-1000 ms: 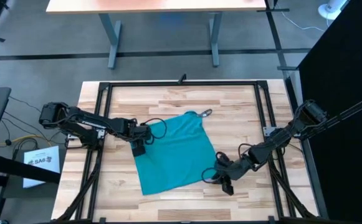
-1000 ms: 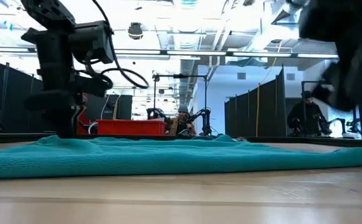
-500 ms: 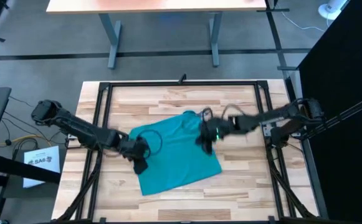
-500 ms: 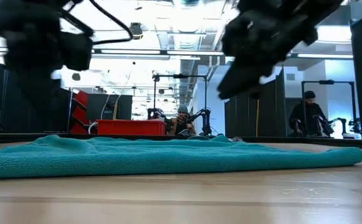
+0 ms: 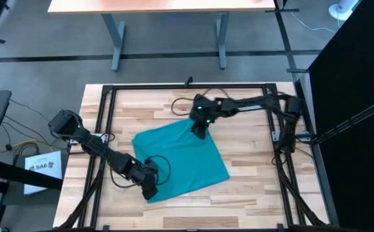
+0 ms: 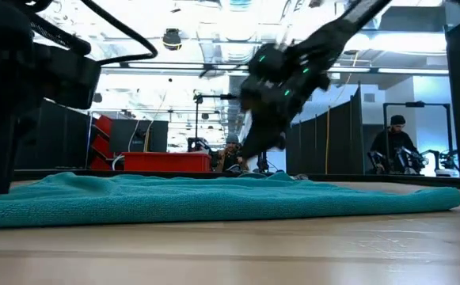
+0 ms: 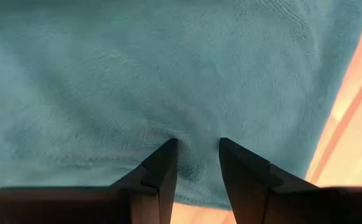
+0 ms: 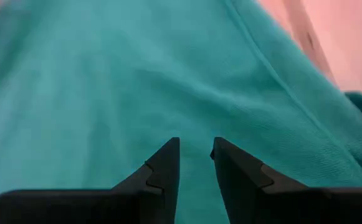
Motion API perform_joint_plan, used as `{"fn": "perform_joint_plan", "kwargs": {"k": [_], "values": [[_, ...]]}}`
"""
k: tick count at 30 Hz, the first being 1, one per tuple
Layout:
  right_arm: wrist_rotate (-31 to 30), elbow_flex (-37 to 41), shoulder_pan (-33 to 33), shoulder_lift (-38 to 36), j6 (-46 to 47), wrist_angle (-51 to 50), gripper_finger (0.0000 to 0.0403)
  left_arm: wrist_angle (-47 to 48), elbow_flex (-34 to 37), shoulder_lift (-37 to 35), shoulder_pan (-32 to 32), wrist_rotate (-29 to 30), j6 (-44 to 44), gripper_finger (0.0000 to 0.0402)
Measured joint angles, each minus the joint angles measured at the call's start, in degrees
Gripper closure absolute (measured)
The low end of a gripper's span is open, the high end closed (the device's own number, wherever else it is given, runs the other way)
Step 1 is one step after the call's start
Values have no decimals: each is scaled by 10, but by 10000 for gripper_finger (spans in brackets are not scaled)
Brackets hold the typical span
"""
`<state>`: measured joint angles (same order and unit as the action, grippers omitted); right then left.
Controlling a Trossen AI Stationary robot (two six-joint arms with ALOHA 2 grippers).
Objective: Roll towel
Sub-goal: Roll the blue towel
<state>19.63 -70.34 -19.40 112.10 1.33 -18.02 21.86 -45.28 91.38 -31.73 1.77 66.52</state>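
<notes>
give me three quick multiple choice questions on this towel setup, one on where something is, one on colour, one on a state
1. Where is the left pincer?
A. at the towel's near corner
B. off the table
C. at the far table edge

2. What colour is the towel?
A. red
B. teal
C. white

3. How does the towel lie?
A. rolled tight
B. hanging from a pincer
C. spread flat on the table

Answers:
1 A, the high view shows it at the near corner, with the right pincer at the far corner.
2 B, every view shows teal cloth.
3 C, the low view shows it lying flat, not rolled.
</notes>
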Motion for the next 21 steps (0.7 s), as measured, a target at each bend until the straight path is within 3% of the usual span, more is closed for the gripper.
{"fn": "perform_joint_plan", "kwargs": {"k": [6, 21], "values": [[-1, -56, -18, 49, -48, -54, 316, 14, -12, 9, -18, 17, 30, 297], [2, -54, -83, 53, -73, -92, 316, 62, -12, 8, -100, 69, 133, 298]]}}
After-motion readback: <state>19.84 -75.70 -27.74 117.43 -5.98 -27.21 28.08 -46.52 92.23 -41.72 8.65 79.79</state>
